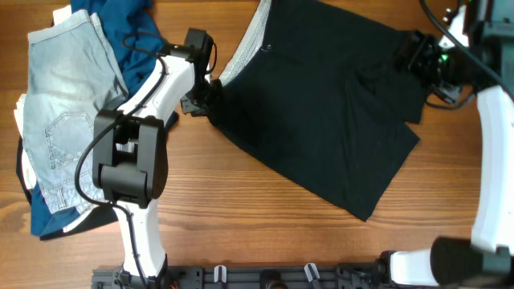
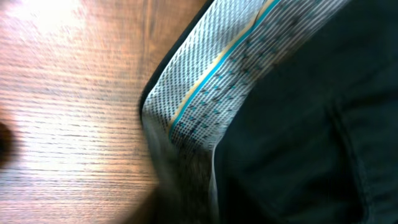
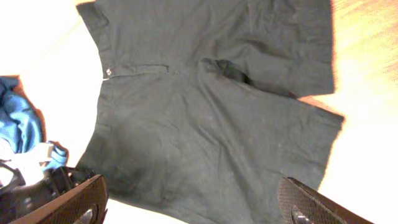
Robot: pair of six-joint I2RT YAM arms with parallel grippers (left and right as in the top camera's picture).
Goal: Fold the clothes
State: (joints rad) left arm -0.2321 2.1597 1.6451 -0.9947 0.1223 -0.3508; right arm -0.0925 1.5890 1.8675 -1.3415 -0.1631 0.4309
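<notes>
The black shorts [image 1: 321, 104] lie spread flat across the middle and right of the table. Their light grey inner waistband [image 1: 245, 48] is turned up at the top left. My left gripper [image 1: 202, 100] is at the shorts' left waist corner. In the left wrist view the dotted grey waistband [image 2: 217, 81] and black cloth [image 2: 298, 143] fill the right part of the frame, and the cloth edge runs down into the blurred jaws [image 2: 177, 208], which look shut on it. My right gripper [image 1: 414, 56] hovers open above the shorts [image 3: 205, 112], its fingers [image 3: 199, 211] wide apart and empty.
Pale-blue jeans [image 1: 60, 112] lie in a heap at the far left, over a blue top [image 1: 132, 36] that also shows in the right wrist view [image 3: 18, 121]. The left arm's base [image 1: 185, 275] stands by the heap. Bare wood [image 1: 265, 233] runs along the front.
</notes>
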